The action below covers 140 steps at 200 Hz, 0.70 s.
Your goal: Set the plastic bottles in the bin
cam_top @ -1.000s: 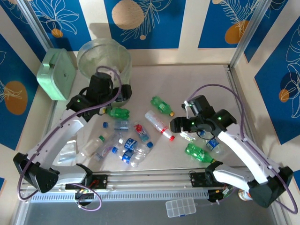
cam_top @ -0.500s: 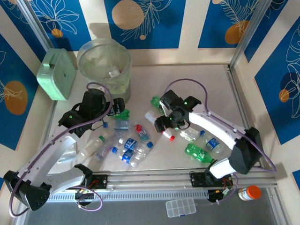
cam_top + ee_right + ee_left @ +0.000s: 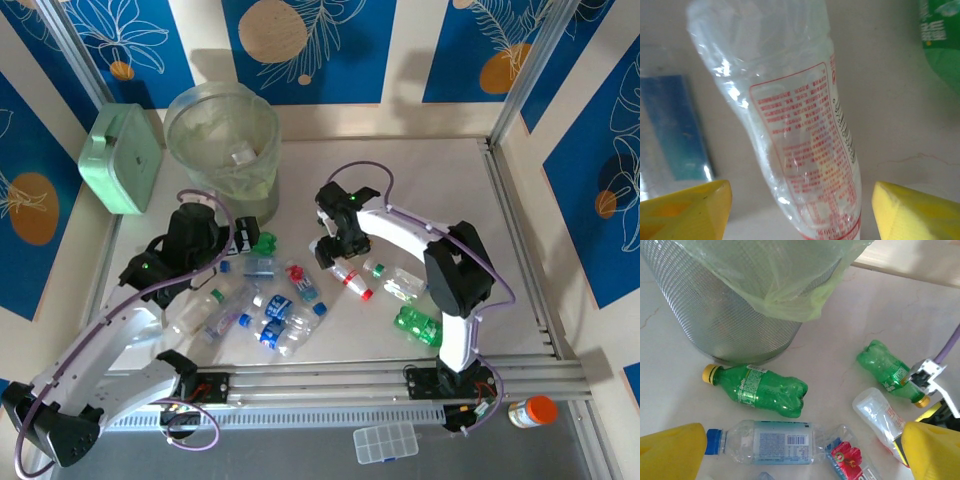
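Several plastic bottles lie on the white table. My left gripper hangs open above a green bottle and a clear blue-labelled bottle, with nothing between its yellow fingers. The bin, with its bag liner, stands just beyond them, and its mesh wall is close. My right gripper is open astride a clear bottle with red print, and a gap shows on both sides of it. That red-capped bottle lies on the table.
A mint green box stands left of the bin. More bottles are clustered at front centre, with a green one at the right. A second green bottle lies beside my right wrist. An orange-capped jar and a clear organiser sit past the front rail.
My left gripper dropped back from the bin's side towards the bottles and opened wide. My right arm swung left from the right-hand bottles to the red-capped clear bottle, and its jaws narrowed.
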Each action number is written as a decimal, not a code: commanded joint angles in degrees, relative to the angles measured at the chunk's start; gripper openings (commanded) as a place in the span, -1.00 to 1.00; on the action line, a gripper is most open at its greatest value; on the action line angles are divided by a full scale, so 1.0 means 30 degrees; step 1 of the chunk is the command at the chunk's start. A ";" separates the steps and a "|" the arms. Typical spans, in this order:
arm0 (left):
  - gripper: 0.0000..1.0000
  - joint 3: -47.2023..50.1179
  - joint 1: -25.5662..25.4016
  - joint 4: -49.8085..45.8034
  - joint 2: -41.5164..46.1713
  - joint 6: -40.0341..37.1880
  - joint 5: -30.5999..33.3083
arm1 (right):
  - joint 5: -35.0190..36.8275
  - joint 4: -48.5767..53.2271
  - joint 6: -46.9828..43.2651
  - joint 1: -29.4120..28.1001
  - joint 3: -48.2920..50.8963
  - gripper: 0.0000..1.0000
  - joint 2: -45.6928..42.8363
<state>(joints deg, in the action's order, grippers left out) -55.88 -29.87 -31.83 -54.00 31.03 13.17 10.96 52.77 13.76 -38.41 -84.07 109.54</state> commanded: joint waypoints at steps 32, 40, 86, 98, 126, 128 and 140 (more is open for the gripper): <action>0.99 0.0575 0.0368 0.1365 0.0276 0.0372 -0.2120 | 0.1005 -0.0408 -0.0344 -0.0496 -0.0088 0.42 0.1241; 0.98 0.0629 0.0375 0.1433 0.0190 0.0424 -0.2452 | 0.1075 -0.0577 -0.0345 -0.0496 -0.0043 0.41 0.1361; 0.94 0.0960 0.0480 0.2048 0.0020 0.0512 -0.3852 | 0.0602 -0.1946 -0.0331 -0.0266 0.0927 0.25 0.1392; 0.93 0.0989 0.0508 0.2089 -0.0211 0.0585 -0.4300 | 0.0594 -0.2154 -0.0321 -0.0238 0.1143 0.18 0.1311; 0.92 0.1017 0.0738 0.2166 -0.0531 0.0838 -0.4827 | 0.0547 -0.2464 -0.0349 -0.0222 0.1590 0.06 0.0872; 0.91 0.1018 0.0752 0.2172 -0.0542 0.0861 -0.4843 | 0.0560 -0.2486 -0.0348 -0.0230 0.1611 0.06 0.0827; 0.91 0.1131 0.0870 0.2306 -0.0586 0.0937 -0.5006 | 0.0674 -0.2562 -0.0309 -0.0233 0.1845 0.00 0.0353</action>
<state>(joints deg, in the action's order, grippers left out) -53.12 -28.53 -26.52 -55.48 32.77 0.97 13.23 46.19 12.86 -39.35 -81.06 112.25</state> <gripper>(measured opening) 0.958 0.525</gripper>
